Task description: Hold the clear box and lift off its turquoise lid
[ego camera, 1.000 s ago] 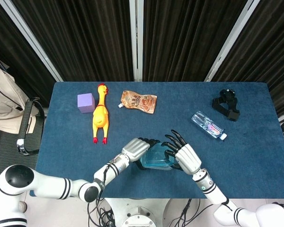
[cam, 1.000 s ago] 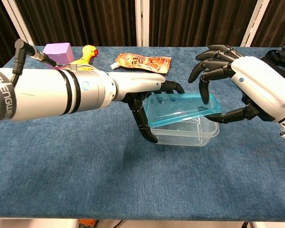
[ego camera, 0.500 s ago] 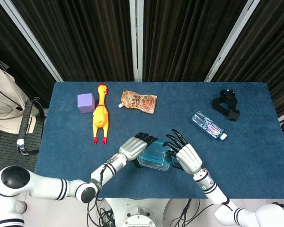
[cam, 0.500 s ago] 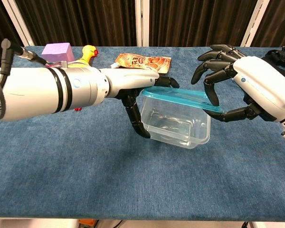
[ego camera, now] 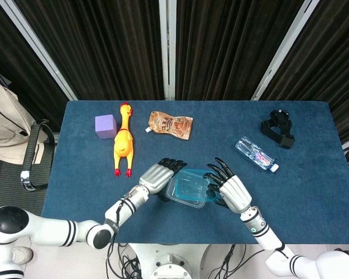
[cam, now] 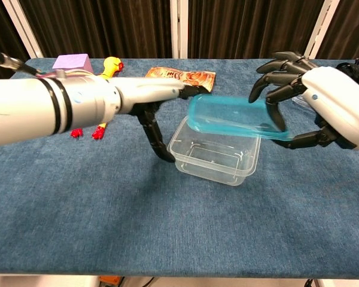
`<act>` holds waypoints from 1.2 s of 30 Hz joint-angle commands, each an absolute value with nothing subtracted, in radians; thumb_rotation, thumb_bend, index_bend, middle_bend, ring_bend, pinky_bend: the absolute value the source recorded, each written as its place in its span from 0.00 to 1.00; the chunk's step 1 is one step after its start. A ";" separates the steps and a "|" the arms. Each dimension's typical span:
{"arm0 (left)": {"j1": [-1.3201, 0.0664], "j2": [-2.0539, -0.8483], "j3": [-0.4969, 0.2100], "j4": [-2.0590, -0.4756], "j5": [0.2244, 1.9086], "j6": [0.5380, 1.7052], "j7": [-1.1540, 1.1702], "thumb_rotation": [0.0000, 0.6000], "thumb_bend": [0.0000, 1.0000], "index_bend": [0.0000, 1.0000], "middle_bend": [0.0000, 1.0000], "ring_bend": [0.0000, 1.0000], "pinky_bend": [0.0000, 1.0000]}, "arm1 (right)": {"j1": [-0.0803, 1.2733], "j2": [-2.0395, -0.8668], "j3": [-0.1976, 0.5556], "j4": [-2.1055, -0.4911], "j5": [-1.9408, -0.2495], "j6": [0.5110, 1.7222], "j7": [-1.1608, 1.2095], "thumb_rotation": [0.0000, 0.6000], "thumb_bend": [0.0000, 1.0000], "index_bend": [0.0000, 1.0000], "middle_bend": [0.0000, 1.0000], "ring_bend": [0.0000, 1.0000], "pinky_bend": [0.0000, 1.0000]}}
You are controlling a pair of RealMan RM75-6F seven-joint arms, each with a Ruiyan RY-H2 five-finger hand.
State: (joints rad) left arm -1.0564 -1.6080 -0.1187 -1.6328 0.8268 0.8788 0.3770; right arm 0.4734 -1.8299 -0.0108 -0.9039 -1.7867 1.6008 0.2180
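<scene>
- Currently the box (cam: 212,157) sits well back from the front edge of the table (ego camera: 302,192), at mid width, between the two hands.
- Box: clear, rectangular, open side up. In the chest view its long axis runs left to right, slightly skewed, with the right end nearer the camera.
- Left hand (cam: 161,113): at the left end of the box. Fingers curve down around that end; one dark fingertip (cam: 167,156) reaches the lower left corner. It grips the box.
- Lid (cam: 236,116): turquoise, clear of the box rim. It lies tilted, its left edge above the box's far side, its right end toward the right hand. Its long axis also runs roughly left to right.
- Right hand (cam: 323,104): holds the lid's right end, fingers (cam: 275,89) arched over the top and the thumb under it.
- Head view: box (ego camera: 186,187) and lid overlap between left hand (ego camera: 157,179) and right hand (ego camera: 230,189); their edges cannot be told apart there.
- Behind: rubber chicken (ego camera: 123,139), purple cube (ego camera: 105,125), snack pouch (ego camera: 171,125), bottle (ego camera: 256,154), black strap (ego camera: 278,128).
</scene>
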 commanded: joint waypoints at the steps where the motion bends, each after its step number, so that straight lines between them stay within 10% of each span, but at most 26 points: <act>1: -1.034 -1.586 -0.115 -1.637 0.837 0.898 0.368 1.00 0.00 0.02 0.00 0.00 0.01 | 0.462 -1.803 -0.008 -0.912 -1.781 1.614 0.202 1.00 0.99 0.81 0.36 0.16 0.04; 13: -0.906 -1.481 -0.103 -1.622 0.871 0.997 0.299 1.00 0.00 0.02 0.00 0.00 0.00 | 0.437 -1.709 0.054 -0.888 -1.634 1.493 0.200 1.00 0.90 0.78 0.33 0.16 0.03; 18: -0.835 -1.450 -0.090 -1.616 0.905 1.053 0.256 1.00 0.00 0.02 0.00 0.00 0.00 | 0.455 -1.669 0.075 -0.946 -1.533 1.307 0.092 1.00 0.25 0.26 0.12 0.01 0.00; 21: -0.787 -1.430 -0.081 -1.594 0.935 1.095 0.228 1.00 0.00 0.02 0.00 0.00 0.00 | 0.460 -1.621 0.079 -1.042 -1.471 1.199 0.026 1.00 0.03 0.02 0.01 0.00 0.00; 36: -0.497 -1.235 -0.013 -1.522 1.065 1.278 0.031 1.00 0.00 0.04 0.02 0.00 0.00 | 0.334 -1.307 0.046 -1.411 -1.452 1.288 -0.034 1.00 0.00 0.00 0.00 0.00 0.00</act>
State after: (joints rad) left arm -0.5295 -1.2632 -0.0327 -1.5232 1.0361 1.2514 0.0537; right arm 0.3697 -1.3470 0.0526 -1.3723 -1.4314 1.2307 -0.0457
